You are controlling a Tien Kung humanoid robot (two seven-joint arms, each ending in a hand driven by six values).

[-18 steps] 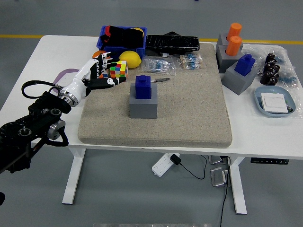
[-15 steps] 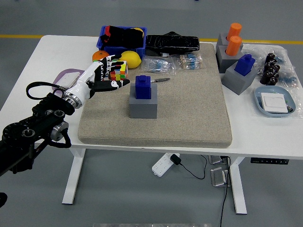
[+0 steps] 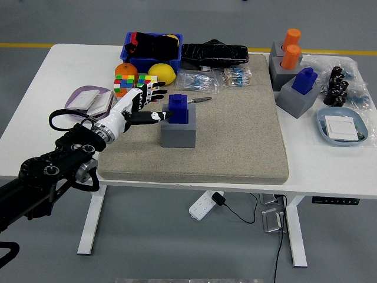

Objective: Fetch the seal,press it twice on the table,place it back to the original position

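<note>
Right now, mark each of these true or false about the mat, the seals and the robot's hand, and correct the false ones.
1. The dark blue block-shaped seal sits in the grey square holder on the beige felt mat. True.
2. The left hand has lifted that seal off its holder. False: its fingers are open beside the seal, which sits in the holder.
3. Two orange cylinders stand at the table's far right. True.
4. The multicoloured puzzle cube lies on the mat. False: it is on the white table, left of the mat.
5. The right hand is over the mat. False: it is out of view.
</note>
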